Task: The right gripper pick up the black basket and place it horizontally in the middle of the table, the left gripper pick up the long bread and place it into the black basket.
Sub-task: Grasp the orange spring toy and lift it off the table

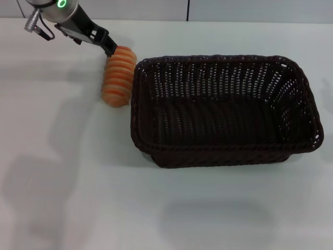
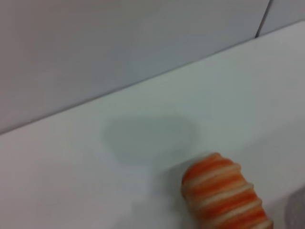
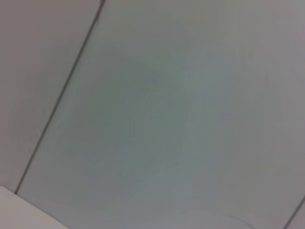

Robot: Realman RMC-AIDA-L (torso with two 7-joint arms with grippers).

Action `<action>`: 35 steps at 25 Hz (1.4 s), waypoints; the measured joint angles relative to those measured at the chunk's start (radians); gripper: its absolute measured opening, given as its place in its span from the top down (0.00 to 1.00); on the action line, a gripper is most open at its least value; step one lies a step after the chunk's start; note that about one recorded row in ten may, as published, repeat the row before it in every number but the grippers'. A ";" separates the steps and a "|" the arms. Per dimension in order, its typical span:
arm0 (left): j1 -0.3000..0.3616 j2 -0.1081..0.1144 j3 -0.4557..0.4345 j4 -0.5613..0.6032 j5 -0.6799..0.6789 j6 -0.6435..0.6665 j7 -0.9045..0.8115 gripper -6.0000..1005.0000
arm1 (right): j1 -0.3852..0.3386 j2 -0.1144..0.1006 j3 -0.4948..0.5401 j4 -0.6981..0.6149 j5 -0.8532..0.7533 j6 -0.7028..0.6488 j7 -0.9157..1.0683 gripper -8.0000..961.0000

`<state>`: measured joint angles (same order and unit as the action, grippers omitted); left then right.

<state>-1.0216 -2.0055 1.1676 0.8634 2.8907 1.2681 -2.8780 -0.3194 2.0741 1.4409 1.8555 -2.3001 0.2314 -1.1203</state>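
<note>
The long bread [image 1: 118,75], orange-tan with pale ridges, lies on the white table [image 1: 78,198] at the far left, just left of the black basket [image 1: 223,112]. The basket sits lengthwise across the middle-right of the table and holds nothing. My left gripper [image 1: 110,51], with its green ring light, is at the far end of the bread, touching or nearly touching it. The bread's end also shows in the left wrist view [image 2: 221,193]. My right gripper is out of view.
A grey wall with a dark seam [image 1: 188,9] runs behind the table's far edge. The right wrist view shows grey wall panels [image 3: 181,114] and a corner of the white table. Bare tabletop lies in front of the basket and at the near left.
</note>
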 joint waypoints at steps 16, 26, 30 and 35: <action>-0.036 -0.025 0.038 -0.082 0.001 0.019 0.000 0.23 | 0.044 0.004 -0.008 -0.008 -0.001 0.009 -0.010 0.52; -0.025 -0.045 0.054 -0.064 0.001 0.027 0.000 0.23 | 0.013 0.005 0.072 0.014 -0.001 0.016 0.051 0.52; -0.023 -0.047 0.054 -0.060 0.001 0.025 0.000 0.23 | -0.004 0.007 0.091 0.006 -0.001 0.016 0.053 0.52; -0.030 -0.052 0.054 -0.059 0.001 0.029 0.000 0.23 | -0.009 0.007 0.092 0.008 -0.001 0.016 0.053 0.52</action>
<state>-1.0516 -2.0578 1.2216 0.8039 2.8913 1.2972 -2.8777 -0.3288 2.0815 1.5333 1.8630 -2.3009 0.2477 -1.0670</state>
